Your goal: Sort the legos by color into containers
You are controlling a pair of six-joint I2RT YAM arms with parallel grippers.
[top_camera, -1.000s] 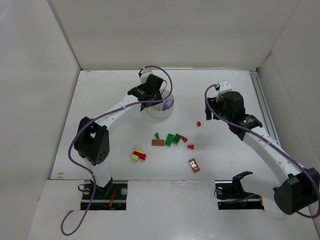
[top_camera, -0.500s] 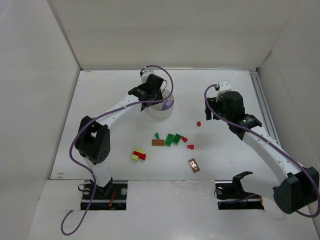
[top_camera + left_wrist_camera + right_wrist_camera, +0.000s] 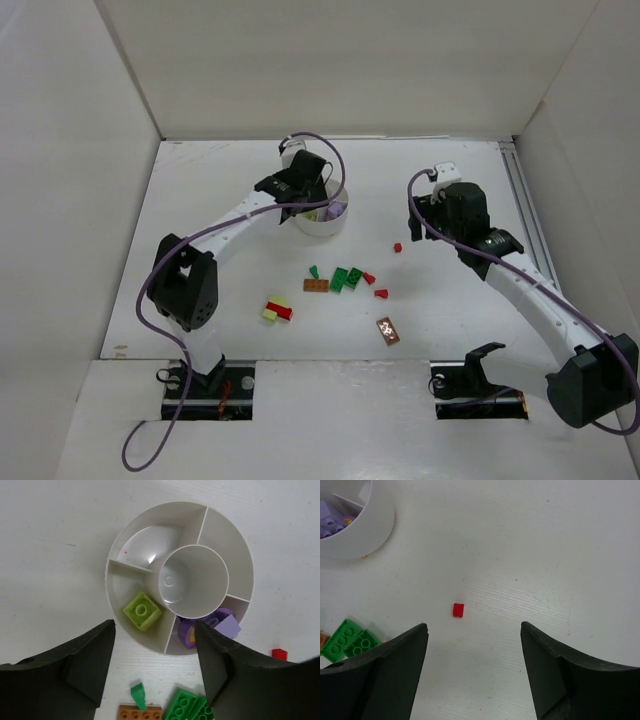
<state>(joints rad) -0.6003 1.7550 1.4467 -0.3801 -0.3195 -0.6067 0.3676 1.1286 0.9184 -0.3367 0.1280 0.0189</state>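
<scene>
The white round dish [image 3: 231,560] [image 3: 320,222] holds a pale yellow-green brick [image 3: 142,611] in one wedge and light purple bricks [image 3: 220,626] in another. My left gripper [image 3: 155,630] [image 3: 303,190] hovers open and empty above the dish. My right gripper [image 3: 472,627] [image 3: 440,222] is open and empty above the table, just right of a tiny red brick [image 3: 458,610] [image 3: 397,247]. Green bricks [image 3: 346,278], an orange-brown brick [image 3: 316,285] and small red bricks [image 3: 376,286] lie mid-table.
A stacked red and yellow-green brick pair [image 3: 277,310] lies left of centre. A brown patterned brick [image 3: 387,330] lies near the front. White walls enclose the table on three sides. A rail [image 3: 522,200] runs along the right edge.
My left gripper has opened wider over the dish. The right arm has barely moved. The bricks on the table have not moved.
</scene>
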